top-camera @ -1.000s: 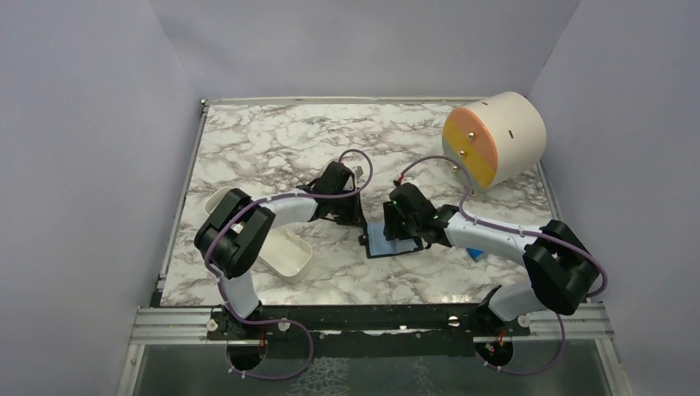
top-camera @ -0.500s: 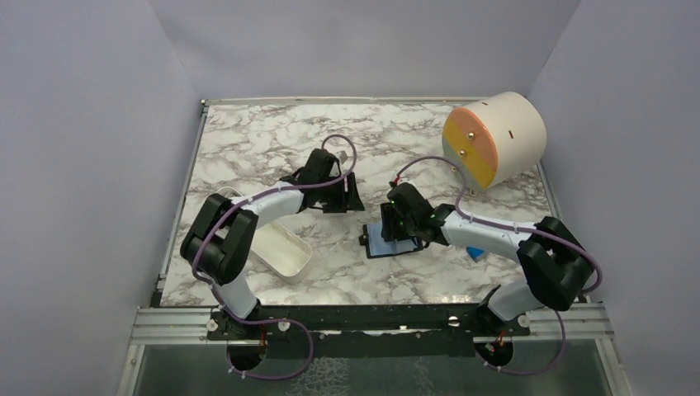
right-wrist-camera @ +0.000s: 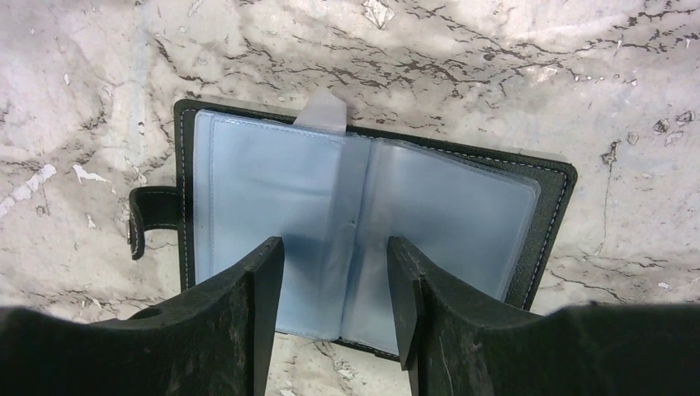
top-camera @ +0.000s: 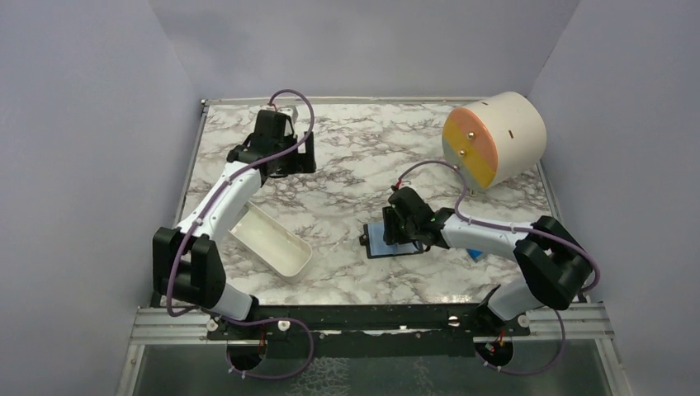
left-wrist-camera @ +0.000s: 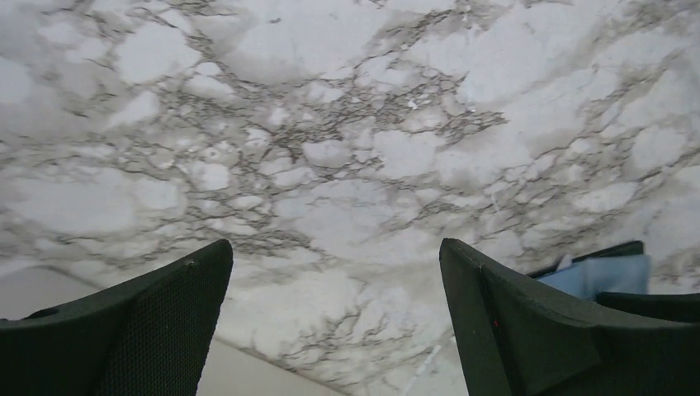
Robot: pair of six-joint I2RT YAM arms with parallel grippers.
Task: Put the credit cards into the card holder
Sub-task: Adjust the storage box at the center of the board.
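Note:
The card holder [right-wrist-camera: 363,214] lies flat and unfolded on the marble, light blue sleeves up and its black strap to the left; it also shows in the overhead view [top-camera: 388,245]. My right gripper [right-wrist-camera: 334,247] hovers over its near edge, open, one finger on each side of the centre fold and nothing between them. A pale translucent tab [right-wrist-camera: 324,110] sticks out at the holder's far edge. My left gripper [top-camera: 294,157] is far off at the back left, wide open and empty [left-wrist-camera: 334,243] over bare marble. No credit cards are in view.
A white oblong tray [top-camera: 272,241] lies left of the holder, near the left arm's elbow. A large cream cylinder with an orange and yellow face [top-camera: 494,139] stands at the back right. A small blue block [top-camera: 475,252] peeks out beside the right arm.
The left gripper has opened wide and swung from just left of the card holder to the back left of the table. The right gripper has barely moved.

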